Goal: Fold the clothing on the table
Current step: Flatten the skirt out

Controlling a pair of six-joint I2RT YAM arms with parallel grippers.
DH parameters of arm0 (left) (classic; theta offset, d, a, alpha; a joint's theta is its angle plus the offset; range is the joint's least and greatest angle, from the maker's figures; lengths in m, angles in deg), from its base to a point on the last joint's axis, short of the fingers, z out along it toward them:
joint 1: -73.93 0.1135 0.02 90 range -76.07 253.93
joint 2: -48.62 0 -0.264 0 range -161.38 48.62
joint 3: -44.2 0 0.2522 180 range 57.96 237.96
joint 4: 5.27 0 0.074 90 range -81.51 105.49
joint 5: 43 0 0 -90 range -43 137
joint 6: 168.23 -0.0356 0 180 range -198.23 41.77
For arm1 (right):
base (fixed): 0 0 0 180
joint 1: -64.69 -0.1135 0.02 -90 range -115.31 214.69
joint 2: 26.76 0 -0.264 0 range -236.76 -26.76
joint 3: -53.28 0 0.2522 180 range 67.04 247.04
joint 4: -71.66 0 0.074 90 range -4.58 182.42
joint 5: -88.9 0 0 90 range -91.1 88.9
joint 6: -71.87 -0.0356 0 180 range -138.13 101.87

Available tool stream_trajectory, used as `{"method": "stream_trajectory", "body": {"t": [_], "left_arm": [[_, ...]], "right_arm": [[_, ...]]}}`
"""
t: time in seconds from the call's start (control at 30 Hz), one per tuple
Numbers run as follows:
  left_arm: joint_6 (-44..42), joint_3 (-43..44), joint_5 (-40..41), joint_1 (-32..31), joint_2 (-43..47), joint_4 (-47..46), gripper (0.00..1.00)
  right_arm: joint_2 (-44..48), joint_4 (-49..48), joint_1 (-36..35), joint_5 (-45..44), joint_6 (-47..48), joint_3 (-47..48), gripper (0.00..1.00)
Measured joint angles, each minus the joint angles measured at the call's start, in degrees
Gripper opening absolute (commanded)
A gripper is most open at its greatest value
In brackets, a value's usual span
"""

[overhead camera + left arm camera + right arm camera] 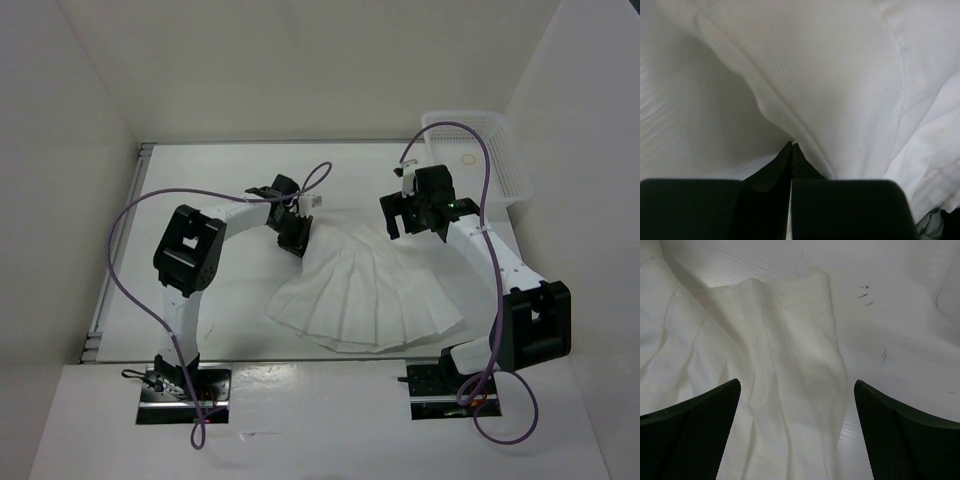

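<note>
white pleated skirt (365, 295) lies spread flat near the middle of the table (200, 190), hem toward the near edge, waistband toward the far edge. left gripper (297, 243) clenched on a fold of fabric at the waistband's left end. right gripper (417, 228) released, jaws wide, hovering over the waistband's right end

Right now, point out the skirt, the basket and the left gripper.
skirt (365, 290): top view, middle of the pleats.
basket (514, 165): top view, right wall.
left gripper (791, 148): left wrist view, between the closed fingertips.
</note>
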Motion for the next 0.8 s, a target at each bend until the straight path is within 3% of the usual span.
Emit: {"method": "stream_trajectory", "body": {"t": [0.3,0.47,0.5,0.53,0.6,0.67,0.8], "left_arm": [[-3.08,-1.14,6.80,11.87,2.67,1.92,0.00],[-5.38,0.68,10.82,16.28,2.71,3.32,0.03],[-5.88,0.68,11.23,16.35,2.75,3.76,0.11],[-6.32,0.68,11.52,16.28,2.95,4.39,0.34],[-7.63,0.37,11.96,15.91,3.58,5.62,0.53],[-8.22,-0.66,12.52,15.82,5.51,6.51,0.67],[-9.20,-1.66,12.98,16.28,11.93,8.22,0.76]], "right_arm": [[-0.61,-0.09,-0.02,0.52,0.20,0.00,0.98],[-5.95,-0.13,-2.97,-1.75,0.22,1.14,0.98],[-7.89,-0.20,-4.42,-2.36,0.20,1.75,0.98],[-9.70,-0.15,-5.64,-2.78,0.22,2.43,0.98],[-13.46,-0.07,-7.61,-3.23,0.20,4.35,0.98],[-16.72,-0.09,-8.39,-3.23,0.20,7.10,0.98],[-20.46,-0.50,-8.37,-3.30,0.09,13.27,0.94]]}}
